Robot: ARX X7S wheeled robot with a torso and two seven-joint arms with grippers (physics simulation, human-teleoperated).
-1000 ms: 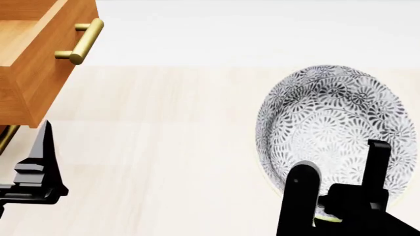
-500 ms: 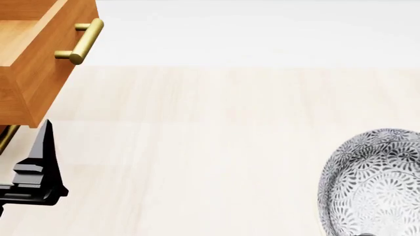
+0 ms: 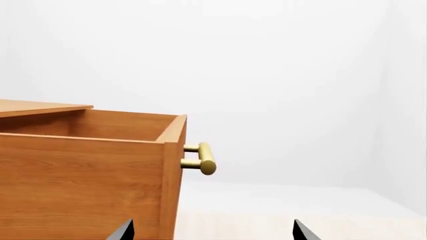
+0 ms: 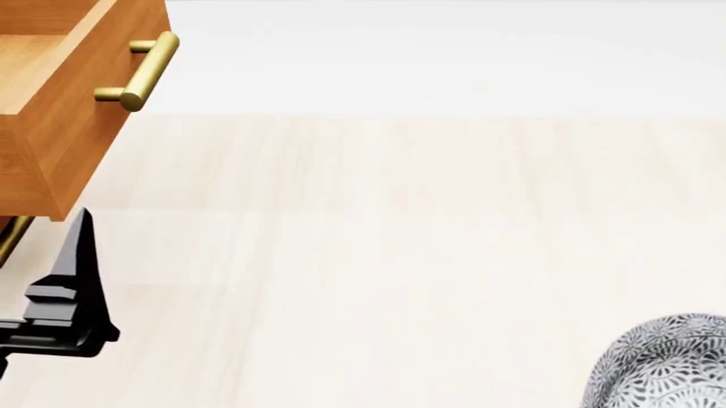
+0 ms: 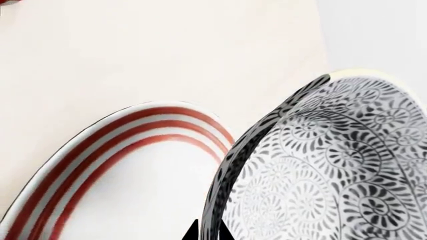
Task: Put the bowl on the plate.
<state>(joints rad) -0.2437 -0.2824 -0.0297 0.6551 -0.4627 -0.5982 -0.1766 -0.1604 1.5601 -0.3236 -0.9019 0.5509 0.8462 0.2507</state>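
My right gripper (image 5: 207, 231) pinches the bowl (image 5: 333, 165) by its rim, fingertips at the wrist frame's bottom edge, with the plate (image 5: 133, 165) just beside at lower left. My left gripper (image 3: 210, 232) stands spread beside the drawer (image 3: 87, 175).

Bowl (image 5: 333, 170), lower right: white, dense grey-black floral pattern, pale rim. Plate (image 5: 100, 150), lower left: white, concentric red rings. Drawer (image 4: 57, 102), upper left: orange-brown wood grain; handle (image 4: 145, 72) brass-gold. Tabletop (image 4: 375, 255): pale cream wood.
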